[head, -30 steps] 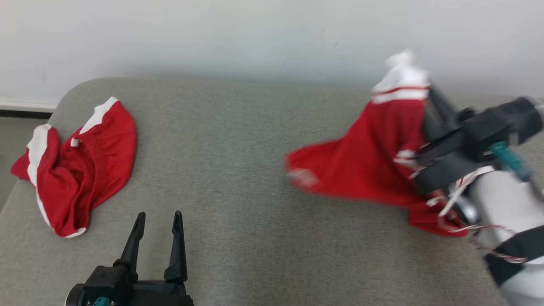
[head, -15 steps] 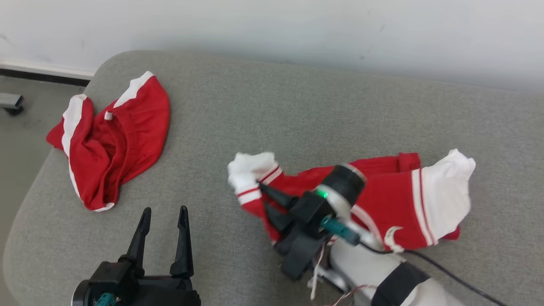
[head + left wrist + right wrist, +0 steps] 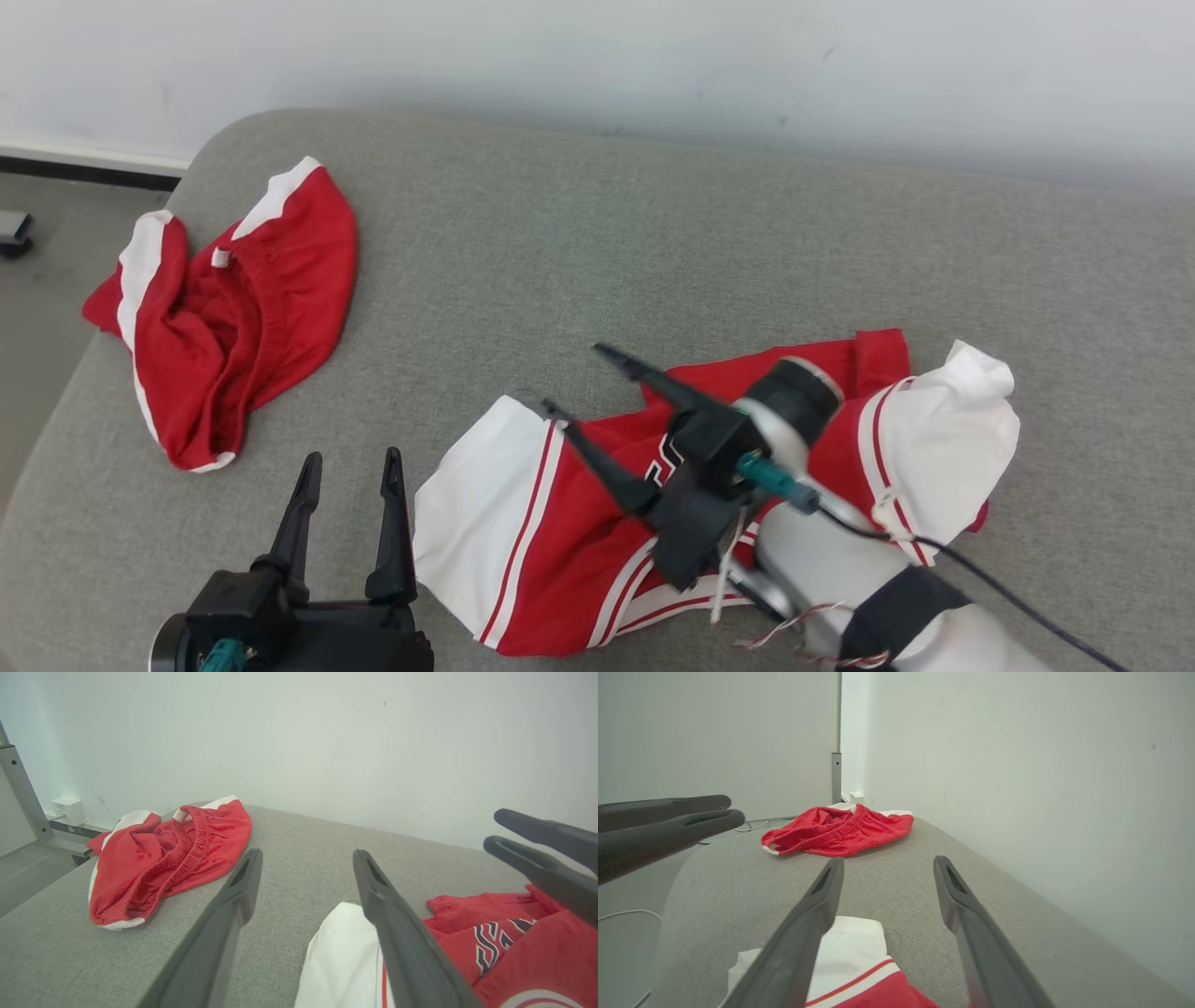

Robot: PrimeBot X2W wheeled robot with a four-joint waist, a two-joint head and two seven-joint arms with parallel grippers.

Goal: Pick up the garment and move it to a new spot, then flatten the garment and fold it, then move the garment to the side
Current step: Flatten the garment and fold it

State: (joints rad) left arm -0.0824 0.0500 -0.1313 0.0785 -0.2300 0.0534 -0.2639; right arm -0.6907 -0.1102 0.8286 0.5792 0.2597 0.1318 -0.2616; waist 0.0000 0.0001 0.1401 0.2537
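The garment (image 3: 569, 551), a red jersey with white sleeves and striped trim, lies crumpled on the grey table (image 3: 597, 252). Most of it sits directly beneath the right fingers (image 3: 607, 471). One white sleeve spreads out below and to the left of their tips, and the other sleeve is bunched up behind the wrist. The right fingers are spread wide with nothing between them. They hang well above the cloth, and their tips reach past its edge over bare table. The right wrist view shows the same wide gap (image 3: 803, 938), with the white sleeve and a red stripe under the near finger.

The left fingers (image 3: 392, 532) are also spread wide and hold nothing. They are well above the table, with the white sleeve just beside their right finger. In the left wrist view that finger (image 3: 406, 933) overlaps the sleeve's edge, but does not touch it.

Red shorts (image 3: 233, 317) with white side bands lie in a heap well ahead and to the left of both pairs of fingers, near the table's far corner. A pale wall (image 3: 597, 65) rises behind the table.
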